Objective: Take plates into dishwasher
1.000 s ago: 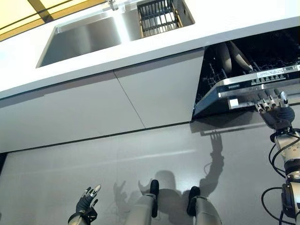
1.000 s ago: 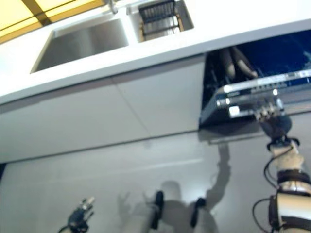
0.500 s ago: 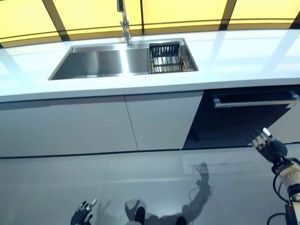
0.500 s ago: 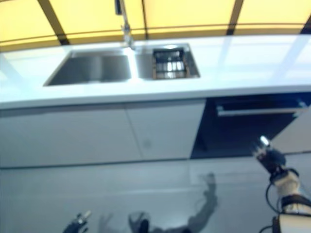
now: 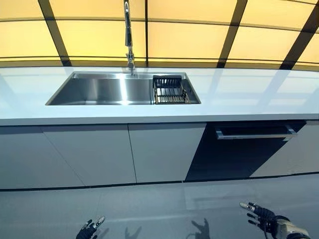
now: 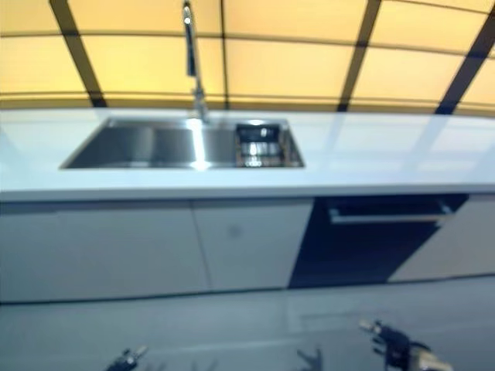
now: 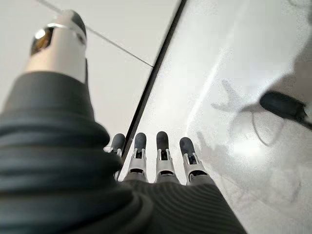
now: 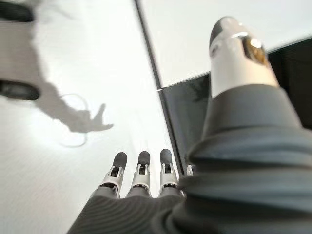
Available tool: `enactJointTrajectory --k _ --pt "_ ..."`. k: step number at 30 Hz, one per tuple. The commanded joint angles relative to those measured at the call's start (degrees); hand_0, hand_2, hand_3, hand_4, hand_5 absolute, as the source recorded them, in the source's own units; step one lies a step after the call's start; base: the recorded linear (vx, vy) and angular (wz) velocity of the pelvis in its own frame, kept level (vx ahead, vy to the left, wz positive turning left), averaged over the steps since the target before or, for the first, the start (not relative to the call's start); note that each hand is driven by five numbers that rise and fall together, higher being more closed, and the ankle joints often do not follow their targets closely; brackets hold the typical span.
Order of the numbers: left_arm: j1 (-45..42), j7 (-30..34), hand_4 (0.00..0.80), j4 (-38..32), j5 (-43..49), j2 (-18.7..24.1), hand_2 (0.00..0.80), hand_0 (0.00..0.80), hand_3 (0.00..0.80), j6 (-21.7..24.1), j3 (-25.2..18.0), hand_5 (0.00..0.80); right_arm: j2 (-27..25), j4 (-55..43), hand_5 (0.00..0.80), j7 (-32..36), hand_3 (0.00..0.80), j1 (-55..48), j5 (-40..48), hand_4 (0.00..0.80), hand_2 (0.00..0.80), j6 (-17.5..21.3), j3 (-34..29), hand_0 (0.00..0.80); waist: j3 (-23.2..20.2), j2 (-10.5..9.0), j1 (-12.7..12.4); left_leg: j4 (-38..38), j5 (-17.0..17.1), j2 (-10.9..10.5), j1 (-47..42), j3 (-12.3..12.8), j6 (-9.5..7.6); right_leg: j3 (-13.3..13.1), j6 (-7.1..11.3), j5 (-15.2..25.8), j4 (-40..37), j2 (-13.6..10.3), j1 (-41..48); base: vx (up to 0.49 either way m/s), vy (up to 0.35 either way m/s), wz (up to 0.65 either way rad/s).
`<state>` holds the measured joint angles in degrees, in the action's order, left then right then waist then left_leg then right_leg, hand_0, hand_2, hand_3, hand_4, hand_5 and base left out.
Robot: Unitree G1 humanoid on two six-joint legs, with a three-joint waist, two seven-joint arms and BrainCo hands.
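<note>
Plates appear in no view; the dishwasher (image 5: pixel 249 149), open with the right hand (image 5: pixel 264 220) at its door a second ago, is now shut below the bench (image 5: pixel 239 94). Both hands hang low over the floor, the left hand (image 5: pixel 88 230) too, fingers straight and empty, so loading looks finished or not begun.

A long white tabletop (image 5: pixel 239 94) runs across the room, with a steel sink (image 5: pixel 99 89) sunk into it and a tall tap (image 5: pixel 128 35) rising behind. A dark rack (image 5: pixel 168 90) sits in the sink's right end. The wall behind is made of glowing yellow panels (image 5: pixel 184 40) split by dark bars. Pale grey cupboard doors (image 5: pixel 99 154) stand below the tabletop, beside a dark front with a bar handle (image 5: pixel 254 134). The floor (image 5: pixel 164 209) is smooth, glossy grey.
</note>
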<state>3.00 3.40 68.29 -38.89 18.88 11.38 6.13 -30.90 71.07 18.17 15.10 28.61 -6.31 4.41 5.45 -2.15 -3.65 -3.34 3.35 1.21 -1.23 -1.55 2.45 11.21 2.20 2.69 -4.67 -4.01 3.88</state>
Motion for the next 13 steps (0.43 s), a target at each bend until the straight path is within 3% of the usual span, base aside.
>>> enactJointTrajectory --k 1,8,13 --pt "3.78 -0.85 0.000 5.21 6.37 -0.92 0.000 0.000 0.000 0.19 2.09 0.000 3.82 0.57 0.000 -1.40 0.000 -1.64 0.79 0.000 0.000 4.30 2.21 0.000 -1.31 -1.07 0.09 -1.66 1.52 -1.12 0.36 1.44 -1.69 -3.29 1.72 2.98 1.24 -0.97 -1.12 0.080 0.102 0.00" --pt "3.24 -3.61 0.000 9.69 13.30 -3.42 0.000 0.000 0.000 -5.09 2.96 0.000 13.66 3.17 0.000 -6.83 0.000 -6.96 -4.58 0.000 0.000 6.48 5.06 0.000 -3.16 -1.02 0.95 -1.66 0.47 -1.34 -1.49 1.71 -2.14 -3.50 1.93 2.41 1.28 -1.24 0.38 0.078 0.072 0.00" --pt "2.67 -2.76 0.000 11.33 14.20 -4.90 0.000 0.000 0.000 -6.59 2.95 0.000 15.96 4.08 0.000 -8.48 0.000 -7.56 -3.52 0.000 0.000 8.66 5.15 0.000 -3.76 -0.94 0.85 -1.66 -0.02 -1.69 -2.09 1.73 -2.49 -3.36 2.13 2.35 1.23 -1.57 0.82 0.042 0.030 -0.02"
